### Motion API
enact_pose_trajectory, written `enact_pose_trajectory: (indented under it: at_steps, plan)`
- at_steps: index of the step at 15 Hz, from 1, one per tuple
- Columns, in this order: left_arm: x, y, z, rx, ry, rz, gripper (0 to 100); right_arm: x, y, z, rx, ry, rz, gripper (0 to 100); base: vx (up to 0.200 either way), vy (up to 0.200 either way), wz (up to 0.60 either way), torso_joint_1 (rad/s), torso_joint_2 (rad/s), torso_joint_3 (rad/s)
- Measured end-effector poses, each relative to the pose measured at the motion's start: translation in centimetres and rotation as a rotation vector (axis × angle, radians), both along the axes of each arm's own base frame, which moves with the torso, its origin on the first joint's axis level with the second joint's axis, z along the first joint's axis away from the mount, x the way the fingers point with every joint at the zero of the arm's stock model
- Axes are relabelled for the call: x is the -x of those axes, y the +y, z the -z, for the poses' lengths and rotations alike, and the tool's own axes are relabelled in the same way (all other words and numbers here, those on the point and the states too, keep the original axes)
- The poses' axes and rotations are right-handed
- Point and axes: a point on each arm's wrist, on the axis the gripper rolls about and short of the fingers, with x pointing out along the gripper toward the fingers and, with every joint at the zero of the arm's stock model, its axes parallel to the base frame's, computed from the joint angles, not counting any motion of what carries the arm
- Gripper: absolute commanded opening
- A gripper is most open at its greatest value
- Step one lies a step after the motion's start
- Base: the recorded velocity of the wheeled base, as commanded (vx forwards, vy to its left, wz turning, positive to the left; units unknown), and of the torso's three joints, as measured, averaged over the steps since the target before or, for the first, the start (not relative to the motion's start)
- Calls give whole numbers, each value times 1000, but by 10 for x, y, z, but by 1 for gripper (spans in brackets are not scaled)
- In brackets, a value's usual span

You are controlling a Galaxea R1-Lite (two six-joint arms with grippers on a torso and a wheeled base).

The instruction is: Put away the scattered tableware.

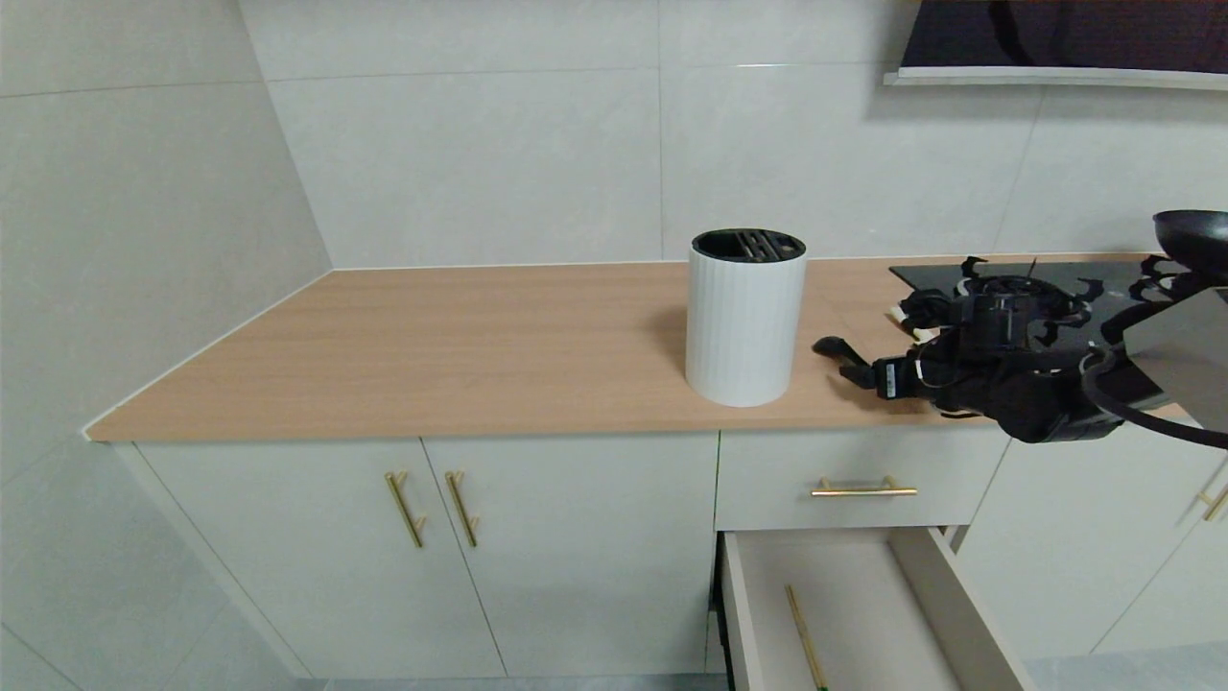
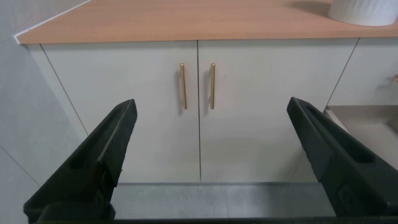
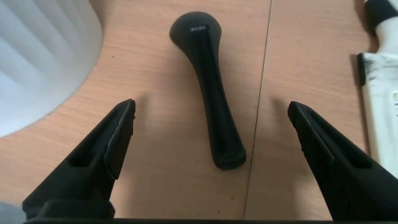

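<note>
A: Here's the right gripper (image 3: 211,112), low over the countertop (image 1: 460,355), jaws spread wide, nothing held.
B: And under them lies the black utensil (image 3: 208,93), flat on the wood, just beside the white ribbed holder (image 1: 746,326).
A: What about the left gripper (image 2: 211,107)?
B: Jaws wide as well, empty, facing the cabinet doors (image 2: 261,124) below the counter.
A: Down there the drawer (image 1: 863,595) stands open, with a thin stick (image 1: 804,638) lying inside.

Black handle (image 3: 208,93) lies between white holder (image 1: 746,331) and white utensil (image 3: 379,112), gaps either side
</note>
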Motion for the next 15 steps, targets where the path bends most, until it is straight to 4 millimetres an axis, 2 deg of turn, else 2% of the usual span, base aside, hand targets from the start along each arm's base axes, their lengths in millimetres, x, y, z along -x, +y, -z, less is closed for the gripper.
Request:
enact_pose_trajectory:
  at_steps: [10, 11, 15]
  plan:
    - [0, 0, 0, 0, 0, 0, 100, -5, -1, 12, 5, 26, 4, 100, 0, 0, 0, 0, 0, 0]
    - [0, 0, 0, 0, 0, 0, 100, -5, -1, 13, 6, 27, 3, 0, 0, 0, 0, 0, 0, 0]
    - [0, 0, 0, 0, 0, 0, 100, -6, -1, 14, 6, 29, 3, 0, 0, 0, 0, 0, 0, 0]
